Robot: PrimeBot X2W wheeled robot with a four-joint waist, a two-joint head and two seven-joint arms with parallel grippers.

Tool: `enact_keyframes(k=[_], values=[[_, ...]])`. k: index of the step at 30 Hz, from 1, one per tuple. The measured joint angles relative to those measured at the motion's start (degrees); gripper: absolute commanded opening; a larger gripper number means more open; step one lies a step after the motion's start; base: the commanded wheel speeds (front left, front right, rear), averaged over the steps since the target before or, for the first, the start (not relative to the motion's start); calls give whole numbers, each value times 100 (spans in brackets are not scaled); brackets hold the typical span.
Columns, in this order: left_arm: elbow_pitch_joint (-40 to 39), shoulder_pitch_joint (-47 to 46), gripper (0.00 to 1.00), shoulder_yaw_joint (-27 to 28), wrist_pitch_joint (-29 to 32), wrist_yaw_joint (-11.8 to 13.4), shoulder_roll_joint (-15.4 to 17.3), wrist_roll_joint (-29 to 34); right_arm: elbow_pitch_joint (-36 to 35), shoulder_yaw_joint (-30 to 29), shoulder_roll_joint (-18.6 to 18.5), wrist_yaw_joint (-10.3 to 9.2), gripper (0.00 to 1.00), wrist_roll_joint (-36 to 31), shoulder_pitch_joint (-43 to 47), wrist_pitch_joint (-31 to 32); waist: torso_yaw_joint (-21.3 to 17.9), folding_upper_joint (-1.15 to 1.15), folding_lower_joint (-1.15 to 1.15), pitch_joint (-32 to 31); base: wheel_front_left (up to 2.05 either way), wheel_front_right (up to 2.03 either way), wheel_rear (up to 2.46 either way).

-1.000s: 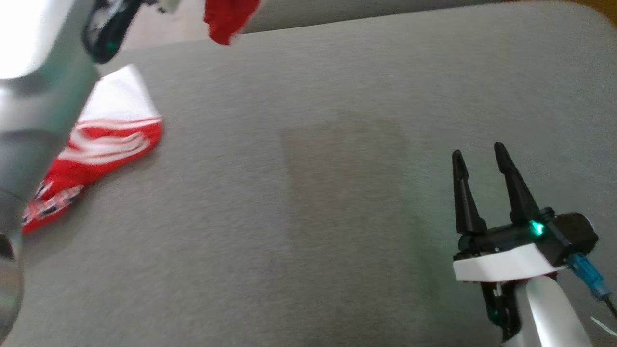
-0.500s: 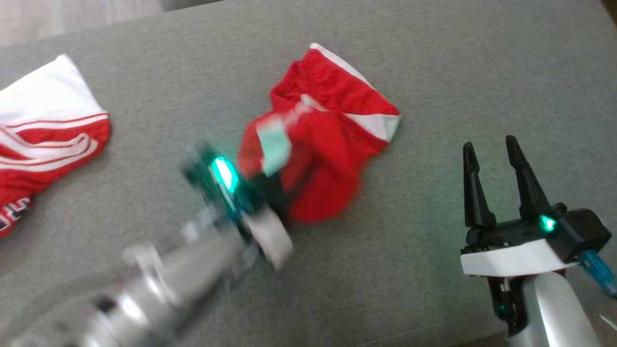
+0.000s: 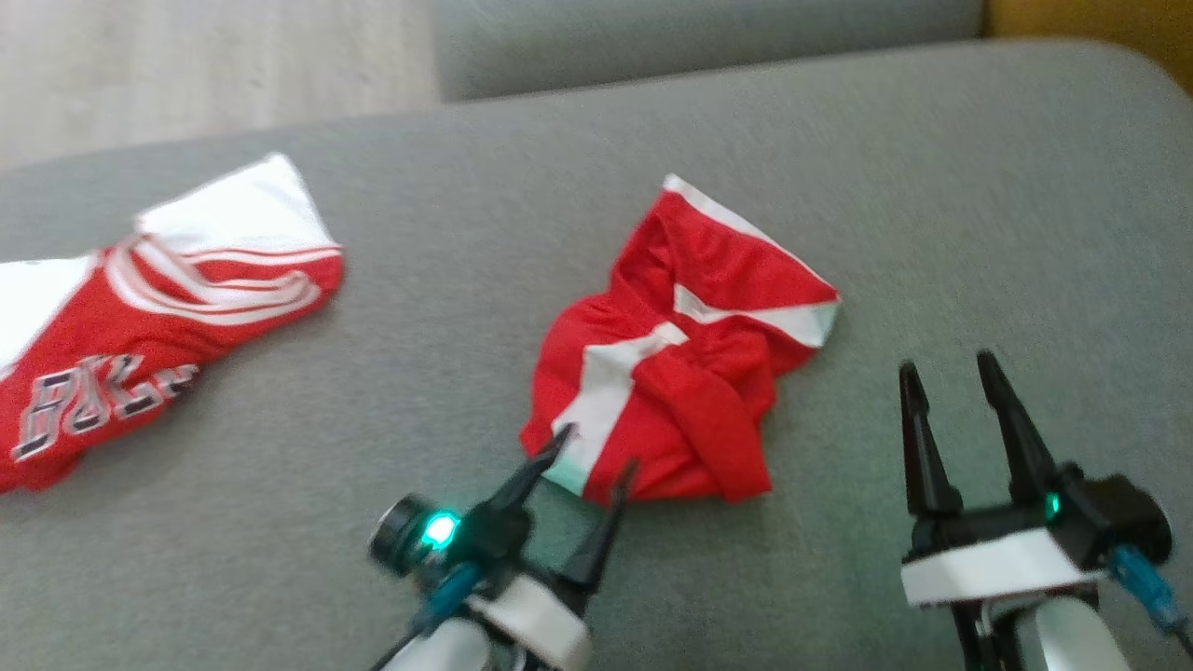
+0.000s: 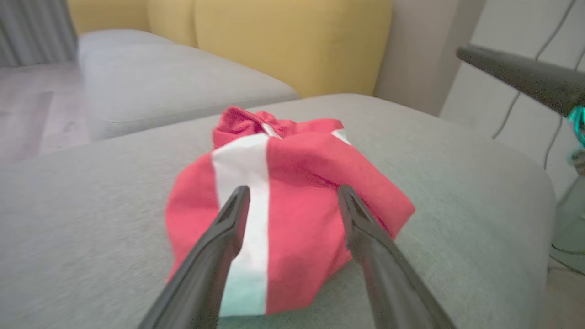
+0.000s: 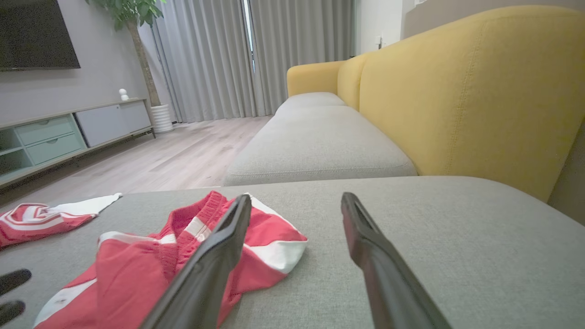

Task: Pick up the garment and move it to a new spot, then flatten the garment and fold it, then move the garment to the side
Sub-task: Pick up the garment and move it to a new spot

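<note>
The garment (image 3: 690,373), a red piece with white bands, lies crumpled in a loose heap near the middle of the grey seat cushion (image 3: 932,186), its white-edged corner pointing to the far right. At its near left edge sits the left end effector (image 3: 599,447), its two dark fingers spread apart with nothing between them. In the head view the tips lie just at the cloth's near hem, and in the left wrist view they frame mostly red cloth. I cannot tell whether they touch the fabric. The right end effector (image 3: 947,362) hangs over bare cushion to the right of the garment and a little nearer, clear of the cloth. Its fingers are likewise spread wide and hold nothing. Well apart at the far left of the cushion lies a second red and white garment (image 3: 168,317) with lettering on it, spread flatter. Beyond the cushion are another grey seat and a yellow sofa back (image 5: 457,91), with pale wooden floor (image 3: 186,75) to the far left.
</note>
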Motion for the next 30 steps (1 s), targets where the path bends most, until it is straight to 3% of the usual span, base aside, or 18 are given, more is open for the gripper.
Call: enact_keyframes(k=[7,11,13,22,30], values=[[-1038,1326,100,1771,0,760,22,252,29,-256,11,0,100,-7,438,1,526,0,-1,-490,0,0,0],[-1541,1942,100,2676,0,903,1,624,51,-379,13,0,100,-7,589,1,761,0,0,-732,0,0,0],[-1777,2264,100,2973,-1,848,-33,799,69,-436,14,-1,100,5,742,1,845,0,0,-855,0,0,0],[-1895,3044,100,3570,-1,134,-263,1399,200,-367,33,-1,100,111,1327,1,1038,0,0,-1229,0,0,0],[-1772,3047,100,3831,-1,-143,-457,1682,200,-323,34,0,100,116,1322,1,982,0,1,-1244,0,0,0]])
